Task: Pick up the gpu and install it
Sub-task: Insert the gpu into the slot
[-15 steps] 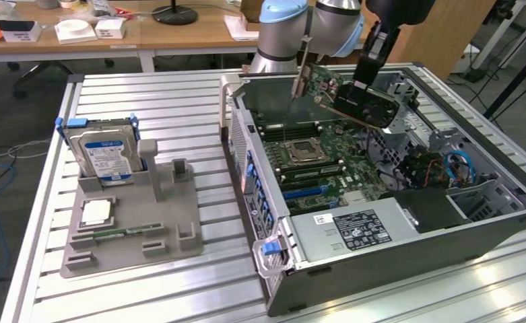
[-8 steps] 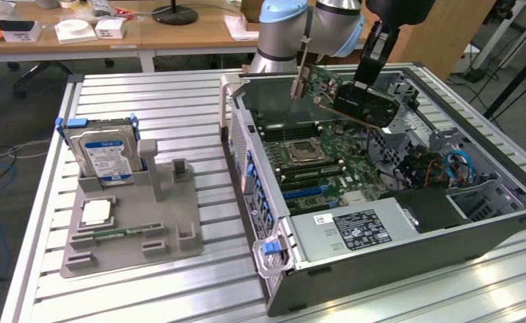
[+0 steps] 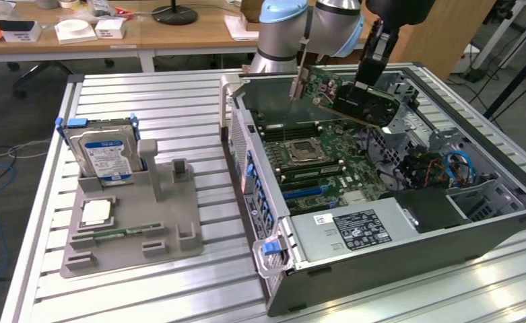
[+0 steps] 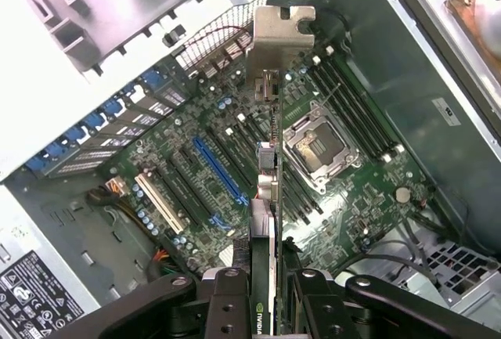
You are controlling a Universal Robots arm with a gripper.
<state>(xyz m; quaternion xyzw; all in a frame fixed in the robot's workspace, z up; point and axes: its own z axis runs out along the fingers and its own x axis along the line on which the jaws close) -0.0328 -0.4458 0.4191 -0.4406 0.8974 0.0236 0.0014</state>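
The gpu hangs in the air above the open computer case, over its far part, and touches nothing below it. It is tilted, with the green board and black cooler sloping down toward the exterior view's right. Its silver end bracket points toward the exterior view's left.

The pincer is clamped on the card near the end away from the bracket. In the wrist view the gpu shows edge-on, running straight out from between the black fingers, one pressed on each face. The bracket is at the far tip.

Under the card lies the green motherboard, flat in the case. The empty processor socket sits just to one side of the card's edge in the wrist view. A long blue expansion slot and a white one beside it lie on the other side. The card stands clear of both slots. At the near end of the case is the grey power supply with its black label.

The case rests on the ribbed metal surface. Well apart from it, toward the exterior view's left, a grey holder tray stands on the same surface. A silver hard drive with a blue-white label stands upright in the tray's far corner. A narrow green memory stick lies flat in a groove nearer the camera.
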